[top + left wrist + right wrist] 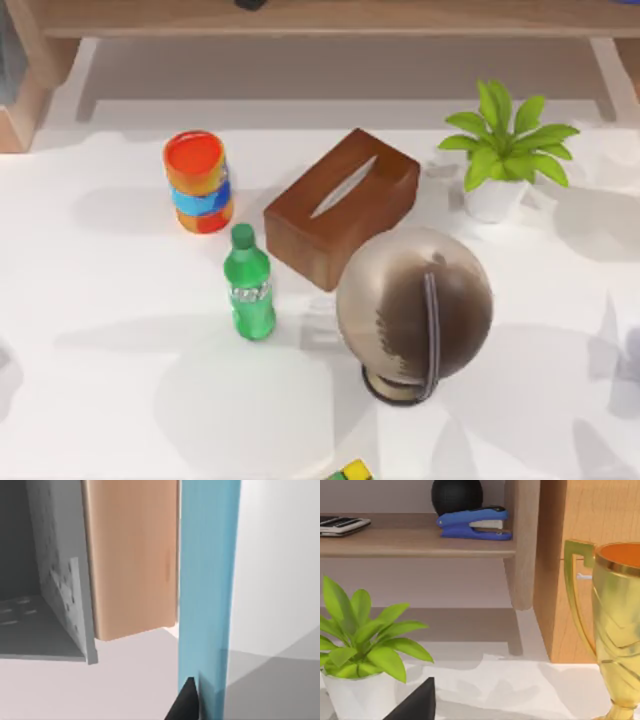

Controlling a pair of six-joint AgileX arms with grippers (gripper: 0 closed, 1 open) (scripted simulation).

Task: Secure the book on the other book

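Observation:
In the left wrist view a light blue book [207, 580] stands upright and edge-on, close in front of the camera. My left gripper [210, 707] is shut on its lower end, and one dark fingertip [187, 700] presses against the book's side while the other is hidden behind it. Behind the book are a wooden post [132, 560] and a grey cabinet wall [65, 590]. The other book is out of view. My right gripper [475, 715] is open and idle, low over the table beside the plant [365, 645], with one dark finger [417, 705] showing.
On the table stand a globe [412, 305], a brown tissue box [340, 205], a green bottle [250, 285], a striped cup [198, 180], a potted plant [505, 150] and a cube [352, 471]. A gold trophy [615, 620] is near the right gripper. The shelf [415, 542] holds a stapler [472, 524].

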